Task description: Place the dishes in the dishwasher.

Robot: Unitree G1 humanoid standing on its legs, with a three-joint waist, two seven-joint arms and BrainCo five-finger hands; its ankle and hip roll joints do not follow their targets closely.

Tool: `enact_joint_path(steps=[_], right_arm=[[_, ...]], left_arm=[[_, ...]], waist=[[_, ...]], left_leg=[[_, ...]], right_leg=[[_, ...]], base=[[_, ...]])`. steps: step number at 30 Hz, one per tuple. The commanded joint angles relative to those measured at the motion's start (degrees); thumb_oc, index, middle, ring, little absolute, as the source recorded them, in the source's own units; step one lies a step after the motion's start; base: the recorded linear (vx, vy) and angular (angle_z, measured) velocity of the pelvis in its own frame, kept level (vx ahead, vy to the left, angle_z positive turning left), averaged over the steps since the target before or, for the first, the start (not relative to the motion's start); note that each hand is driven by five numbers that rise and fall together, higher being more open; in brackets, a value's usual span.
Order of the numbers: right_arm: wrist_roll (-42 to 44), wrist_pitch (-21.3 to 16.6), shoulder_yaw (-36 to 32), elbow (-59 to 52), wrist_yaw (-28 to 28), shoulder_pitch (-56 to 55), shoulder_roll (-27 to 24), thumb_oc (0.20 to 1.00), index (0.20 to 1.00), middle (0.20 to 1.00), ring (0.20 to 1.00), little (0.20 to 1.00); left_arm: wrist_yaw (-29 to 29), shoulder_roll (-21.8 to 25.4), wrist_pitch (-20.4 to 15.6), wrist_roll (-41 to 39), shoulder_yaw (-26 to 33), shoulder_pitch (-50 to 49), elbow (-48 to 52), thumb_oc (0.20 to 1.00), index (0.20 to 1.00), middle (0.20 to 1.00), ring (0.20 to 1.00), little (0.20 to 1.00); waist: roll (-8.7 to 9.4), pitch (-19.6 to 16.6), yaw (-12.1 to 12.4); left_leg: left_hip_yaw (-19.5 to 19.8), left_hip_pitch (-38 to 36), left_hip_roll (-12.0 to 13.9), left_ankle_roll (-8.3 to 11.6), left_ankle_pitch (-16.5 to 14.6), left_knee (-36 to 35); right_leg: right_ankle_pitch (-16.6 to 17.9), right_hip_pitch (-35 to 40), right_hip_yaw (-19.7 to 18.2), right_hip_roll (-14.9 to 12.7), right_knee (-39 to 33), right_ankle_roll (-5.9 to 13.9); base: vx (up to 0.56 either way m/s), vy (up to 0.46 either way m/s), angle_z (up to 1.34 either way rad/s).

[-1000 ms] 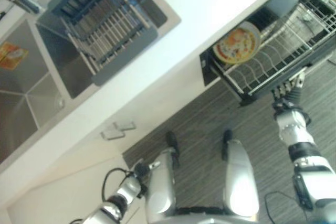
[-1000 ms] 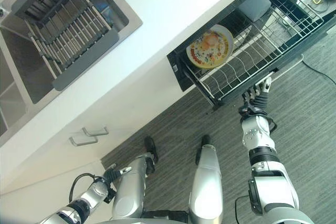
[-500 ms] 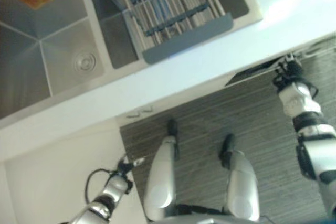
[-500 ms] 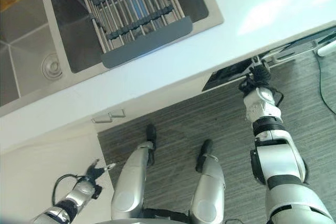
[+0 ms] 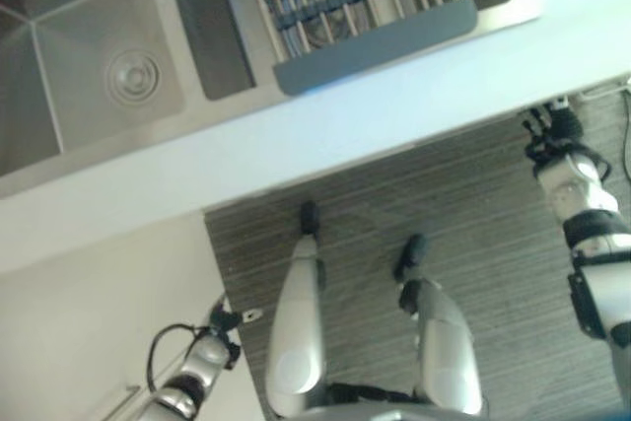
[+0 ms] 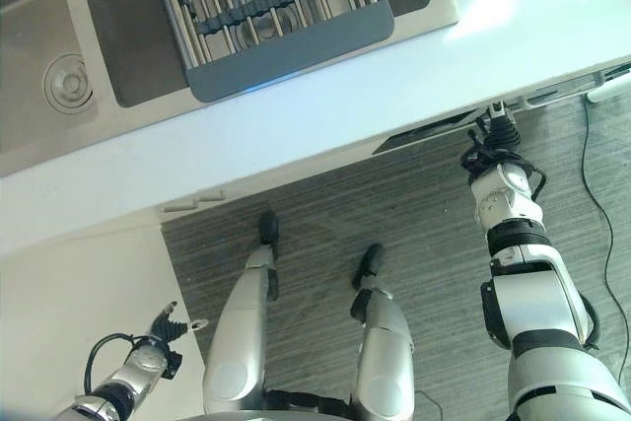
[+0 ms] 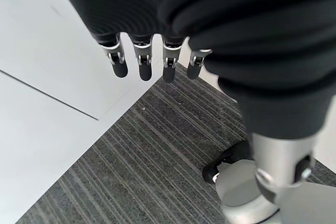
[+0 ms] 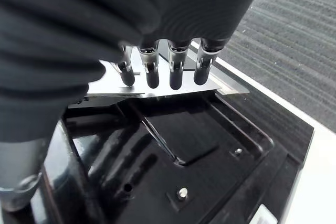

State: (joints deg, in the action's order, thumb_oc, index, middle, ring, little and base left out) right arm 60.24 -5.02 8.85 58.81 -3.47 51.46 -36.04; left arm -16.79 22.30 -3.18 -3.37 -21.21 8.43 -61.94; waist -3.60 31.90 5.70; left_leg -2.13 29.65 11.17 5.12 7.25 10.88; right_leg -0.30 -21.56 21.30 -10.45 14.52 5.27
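left robot hand (image 7: 152, 56) hangs low by the cabinet, fingers straight, empty, we judge idle | right robot hand (image 6: 500, 131), fingers straight, holding nothing, meets the dishwasher (image 8: 173, 145) front under the tabletop (image 6: 325, 96), likely pushing it closed | dishes unseen, likely inside | sink rack (image 6: 266, 7) beyond

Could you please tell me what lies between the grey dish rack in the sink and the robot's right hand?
The right eye view shows a bare stretch of white countertop between the grey slatted dish rack and the right robot hand.
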Motion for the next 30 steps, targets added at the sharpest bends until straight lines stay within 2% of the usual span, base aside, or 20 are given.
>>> enact_joint_path(steps=[1, 2, 3, 4, 8, 10, 13, 14, 18, 21, 23, 25, 27, 30], right_arm=[[7.09, -10.6, 3.82, -7.31, 12.78, 20.19, 2.18, 1.0, 1.0, 1.0, 1.0, 1.0], [12.84, -9.96, 2.13, -8.6, 16.18, 20.25, 3.25, 1.0, 1.0, 1.0, 1.0, 1.0], [10.12, -8.89, 1.17, -10.65, 12.62, 18.96, 4.72, 1.0, 1.0, 1.0, 1.0, 1.0], [9.6, -9.0, 0.84, -10.73, 11.8, 17.99, 5.21, 1.0, 1.0, 1.0, 1.0, 1.0], [6.82, -5.61, -0.99, -10.44, 11.85, 10.73, 8.28, 1.0, 1.0, 1.0, 1.0, 1.0], [5.92, -6.12, -0.9, -10.15, 13.94, 6.64, 10.76, 1.0, 1.0, 1.0, 1.0, 1.0], [3.05, -7.09, -0.04, -11.75, 16.42, -3.82, 16.97, 1.0, 1.0, 1.0, 1.0, 1.0], [3.86, -7.6, 0.74, -12.47, 16.58, -6.76, 18.6, 1.0, 1.0, 1.0, 1.0, 1.0], [1.28, -9.96, 2.24, -15.09, 16.65, -18.16, 22.75, 1.0, 1.0, 1.0, 1.0, 1.0], [-1.14, -10.74, 2.7, -16.75, 19.33, -28.64, 24.0, 1.0, 1.0, 1.0, 1.0, 1.0], [-2.98, -10.08, 2.81, -17.1, 21.25, -35.73, 24.16, 1.0, 1.0, 1.0, 1.0, 1.0], [-4.65, -8.66, 2.32, -16.05, 22.15, -39.06, 24.15, 1.0, 1.0, 1.0, 1.0, 1.0], [-6.98, -7.48, 1.59, -13.79, 22.56, -41.42, 23.59, 1.0, 1.0, 1.0, 1.0, 1.0], [-13.18, -4.92, 0.14, -6.98, 23.55, -44.94, 22.53, 1.0, 1.0, 1.0, 1.0, 1.0]], left_arm=[[-0.97, 4.33, -0.44, -0.4, -2.04, -1.25, 1.58, 1.0, 1.0, 1.0, 1.0, 1.0], [-0.88, 4.51, -0.16, -0.52, -2.08, -0.89, 1.22, 1.0, 1.0, 1.0, 1.0, 1.0], [-0.92, 4.43, 0.42, -0.49, -1.99, -0.76, 0.33, 1.0, 1.0, 1.0, 1.0, 1.0], [-0.99, 4.24, 0.5, -0.88, -1.8, -0.88, -0.12, 1.0, 1.0, 1.0, 1.0, 1.0], [-1.55, 2.7, 1.68, -1.32, 0.35, -1.23, -2.14, 1.0, 1.0, 1.0, 1.0, 1.0], [-2.12, 1.68, 1.65, -1.54, 1.33, -1.27, -3.57, 1.0, 1.0, 1.0, 1.0, 1.0], [-2.56, -0.26, 2.6, -2.44, 2.71, -1.07, -6.0, 1.0, 1.0, 1.0, 1.0, 1.0], [-2.71, -0.88, 1.92, -2.95, 3.24, -1.21, -6.44, 1.0, 1.0, 1.0, 1.0, 1.0], [-2.92, -3.23, 0.23, -2.58, 4.58, -4.18, -7.28, 1.0, 1.0, 1.0, 1.0, 1.0], [0.71, -5.5, 2.49, -1.95, 5.73, -7.83, -8.44, 1.0, 1.0, 1.0, 1.0, 1.0], [3.13, -7.04, 1.96, -2.51, 7.12, -10.62, -9.03, 1.0, 1.0, 1.0, 1.0, 1.0], [6.34, -7.96, 0.36, -4.06, 8.37, -12.0, -9.25, 1.0, 1.0, 1.0, 1.0, 1.0], [9.93, -8.23, 0.47, -6.36, 9.44, -12.24, -9.3, 1.0, 1.0, 1.0, 1.0, 1.0], [16.49, -8.85, 2.85, -12.05, 11.78, -11.3, -9.61, 1.0, 1.0, 1.0, 1.0, 1.0]], waist=[[2.02, -2.11, 6.56], [1.95, -2.11, 6.6], [2.07, -2.11, 6.35], [2.2, -2.11, 6.19], [2.88, -2.12, 5.21], [3.09, -2.24, 4.7], [3.7, -4.84, 2.76], [3.74, -5.59, 2.06], [3.58, -9.46, -0.52], [3.48, -13.57, -2.97], [3.51, -16.79, -4.77], [3.43, -18.92, -5.95], [3.24, -20.32, -7.08], [2.98, -22.2, -8.76]], left_leg=[[-3.12, -3.12, -0.49, 0.59, -10.34, 5.08], [-3.0, -3.61, -0.42, 0.7, -10.41, 5.05], [-3.39, -5.26, -0.53, 0.69, -10.58, 4.69], [-3.69, -6.11, -0.53, 0.64, -10.62, 4.44], [-5.1, -10.61, -0.11, 0.56, -10.69, 2.99], [-5.75, -12.73, 0.2, 0.55, -10.46, 2.27], [-7.27, -16.59, 1.05, 0.66, -10.13, 0.62], [-8.17, -17.24, 1.29, 0.31, -8.67, -0.21], [-9.86, -22.18, 1.54, 0.61, -8.36, -3.3], [-11.31, -25.73, 1.71, 0.77, -7.96, -5.51], [-12.53, -28.48, 1.99, 1.04, -7.58, -7.28], [-13.3, -30.43, 2.31, 1.24, -7.27, -8.72], [-13.84, -32.3, 2.55, 1.55, -6.96, -10.27], [-14.5, -34.82, 3.02, 1.95, -6.33, -12.64]], right_leg=[[-5.7, 0.35, -2.21, -7.64, 5.7, 5.61], [-5.79, 0.97, -2.06, -7.62, 5.46, 5.81], [-6.09, 2.44, -2.22, -7.45, 5.1, 5.78], [-6.12, 3.18, -2.26, -7.28, 4.78, 5.73], [-6.03, 7.16, -2.56, -6.69, 2.82, 5.69], [-5.88, 8.97, -2.83, -6.48, 1.95, 5.6], [-5.63, 12.0, -3.14, -6.07, 0.16, 5.42], [-4.32, 12.49, -2.97, -5.85, -0.98, 4.8], [-4.2, 16.32, -3.76, -5.43, -4.29, 4.59], [-4.14, 18.82, -4.42, -5.28, -6.25, 4.53], [-4.14, 20.67, -4.61, -4.81, -7.6, 4.42], [-4.26, 22.08, -4.65, -4.39, -8.53, 4.18], [-4.49, 23.49, -4.77, -3.83, -9.3, 3.95], [-4.91, 25.54, -4.85, -2.9, -10.11, 3.55]], base=[[0.01, -0.077, -0.04], [0.02, -0.113, -0.01], [0.0, -0.116, 0.01], [0.0, -0.079, -0.01], [-0.02, -0.054, -0.02], [-0.01, -0.042, -0.02], [0.01, -0.028, -0.05], [-0.04, 0.006, -0.15], [0.01, 0.029, -0.21], [0.03, 0.041, -0.18], [0.06, 0.015, -0.22], [0.03, 0.015, -0.19], [-0.03, 0.018, -0.27], [-0.06, 0.019, -0.1]])
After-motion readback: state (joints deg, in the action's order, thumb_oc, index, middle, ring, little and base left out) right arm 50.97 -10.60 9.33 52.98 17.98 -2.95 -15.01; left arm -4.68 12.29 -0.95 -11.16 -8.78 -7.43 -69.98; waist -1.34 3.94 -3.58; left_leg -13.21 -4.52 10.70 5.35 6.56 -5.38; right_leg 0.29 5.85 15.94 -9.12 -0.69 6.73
